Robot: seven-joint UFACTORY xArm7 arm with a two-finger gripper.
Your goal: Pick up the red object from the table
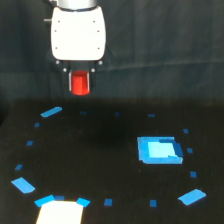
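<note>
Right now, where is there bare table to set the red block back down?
The gripper holds the red object above the table. The widest bare patch is mid-table, between the blue rectangle and the tape marks on the exterior view's left. The front edge near the pale patch is crowded.

White rounded gripper body (78, 35), grey collar above, small dark screws along lower edge.

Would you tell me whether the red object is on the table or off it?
Off: the red object hangs in the pincer, above the table.
</note>
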